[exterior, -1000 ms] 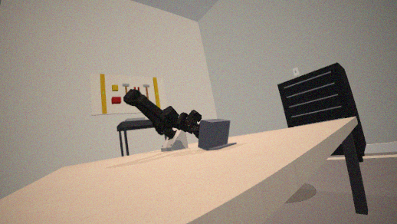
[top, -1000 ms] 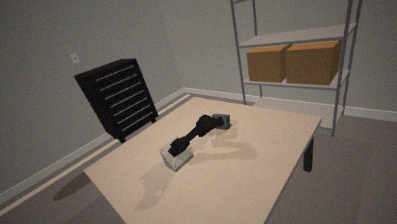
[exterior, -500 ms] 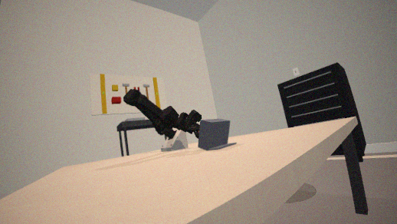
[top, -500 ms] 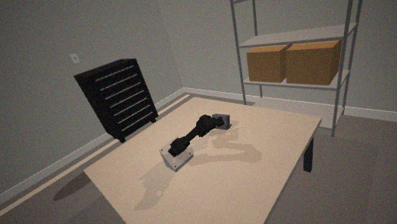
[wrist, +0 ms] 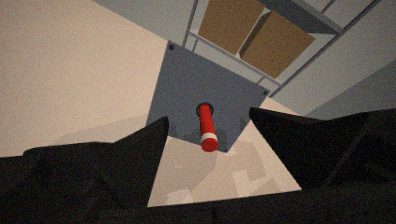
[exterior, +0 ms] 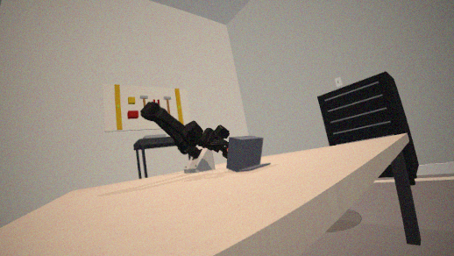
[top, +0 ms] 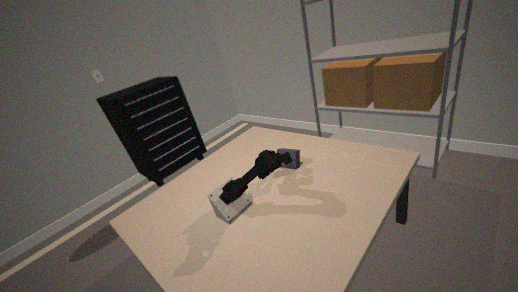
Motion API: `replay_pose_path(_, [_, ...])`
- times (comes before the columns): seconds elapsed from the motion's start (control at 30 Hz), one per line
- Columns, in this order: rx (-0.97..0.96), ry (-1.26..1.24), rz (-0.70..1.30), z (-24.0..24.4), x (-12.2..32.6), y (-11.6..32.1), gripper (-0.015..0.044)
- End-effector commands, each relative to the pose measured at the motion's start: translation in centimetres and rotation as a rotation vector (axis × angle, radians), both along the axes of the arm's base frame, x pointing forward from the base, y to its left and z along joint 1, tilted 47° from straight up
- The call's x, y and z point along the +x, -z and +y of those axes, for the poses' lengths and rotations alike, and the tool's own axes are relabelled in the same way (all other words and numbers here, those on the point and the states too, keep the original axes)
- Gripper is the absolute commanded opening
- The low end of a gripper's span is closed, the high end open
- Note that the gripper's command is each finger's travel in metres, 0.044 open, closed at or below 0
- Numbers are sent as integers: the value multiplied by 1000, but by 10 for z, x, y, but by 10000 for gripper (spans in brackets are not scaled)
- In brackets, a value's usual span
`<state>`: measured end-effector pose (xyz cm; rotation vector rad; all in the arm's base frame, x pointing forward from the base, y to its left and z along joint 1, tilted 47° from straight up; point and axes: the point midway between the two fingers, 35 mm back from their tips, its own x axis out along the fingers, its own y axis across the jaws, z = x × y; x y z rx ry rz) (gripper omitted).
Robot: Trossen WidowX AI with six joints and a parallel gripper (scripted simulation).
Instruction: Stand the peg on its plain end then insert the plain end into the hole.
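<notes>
The red peg point(wrist: 206, 122) stands out of the hole in the face of the grey-blue sloped panel point(wrist: 175, 80) point(top: 296, 155) point(exterior: 245, 153). Its far end is inside the hole. Its white band point(wrist: 208, 136) and red end cap point toward the wrist camera. How deep the hidden end sits cannot be seen. My gripper point(wrist: 208, 115) is open wide, one finger on each side of the peg, with a visible gap on both sides. In the top and exterior views the gripper is close in front of the panel, and the peg is mostly hidden there.
The panel stands on the wooden table point(top: 310, 240) point(exterior: 153, 210). The arm's pale base bracket point(top: 240, 206) point(exterior: 206, 162) is on the same table. A shelf with brown boxes point(top: 407, 82) point(wrist: 277, 45) and a black cabinet point(top: 160, 125) point(exterior: 364, 110) stand beyond the table.
</notes>
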<state>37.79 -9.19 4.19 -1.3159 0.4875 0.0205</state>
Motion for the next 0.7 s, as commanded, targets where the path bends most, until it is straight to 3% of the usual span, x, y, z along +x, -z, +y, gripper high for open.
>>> replay_pose_path(0.0, [0, 1, 3, 1, -4, -2, 440])
replay_pose_path(0.67, [1, -1, 4, 6, -18, -12, 440])
